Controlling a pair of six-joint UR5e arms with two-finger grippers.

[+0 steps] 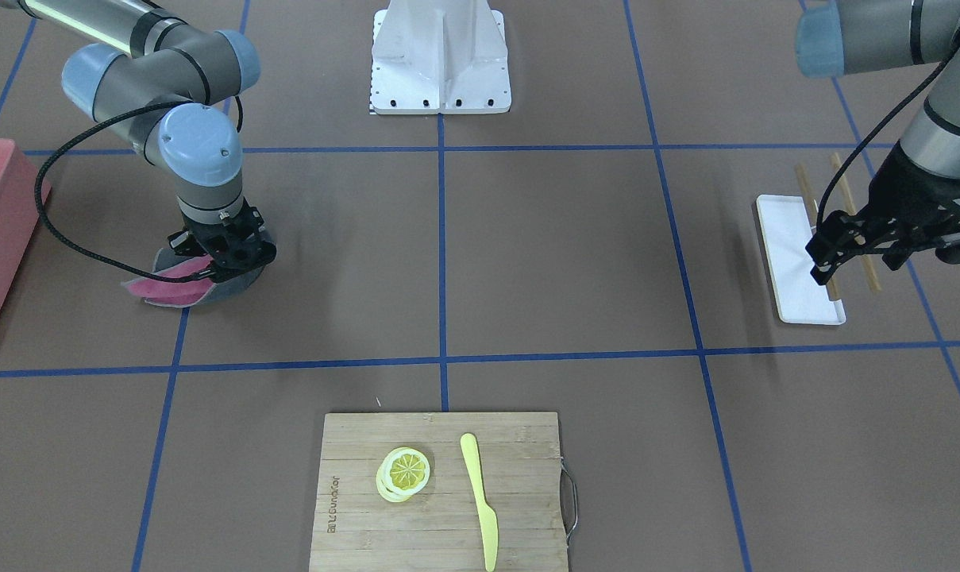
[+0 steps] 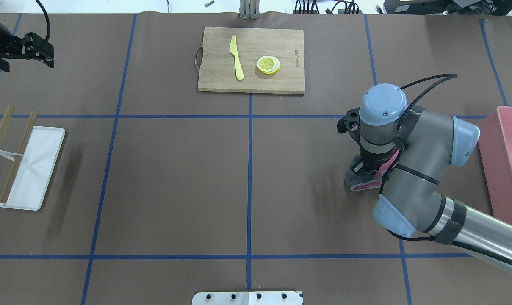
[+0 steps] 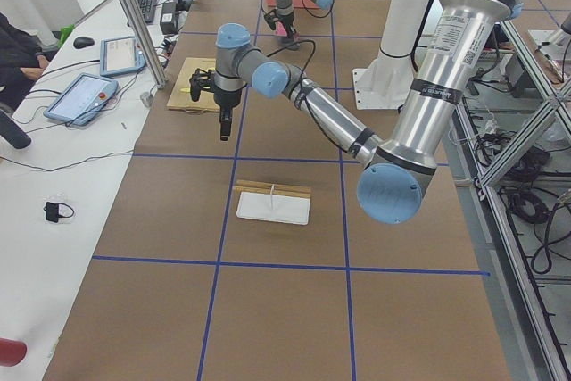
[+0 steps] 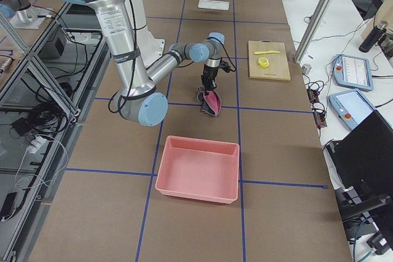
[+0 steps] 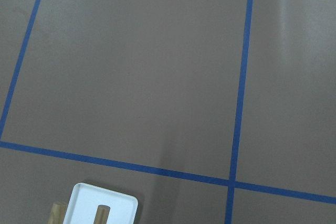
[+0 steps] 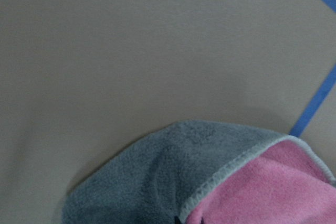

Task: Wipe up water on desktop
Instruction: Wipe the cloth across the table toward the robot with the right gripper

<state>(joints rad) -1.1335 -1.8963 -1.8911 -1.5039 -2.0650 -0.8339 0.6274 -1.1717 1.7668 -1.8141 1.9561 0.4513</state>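
Brown matte paper crossed by blue tape lines covers the desk [image 2: 175,182], which shows in every view. Toward its right end, the right tool [image 1: 219,268] pinches a pink-and-grey cloth [image 1: 166,287]. The cloth's lower edge touches the surface, near a pink bin [image 2: 503,140] at that edge. A broad stretch of desk runs from the cloth to a white tray [image 1: 781,238] near the left end. There the left tool [image 1: 857,270] hangs above the tray, jaws apart and holding nothing. A bamboo board [image 2: 251,59] sits at the middle of the far edge.
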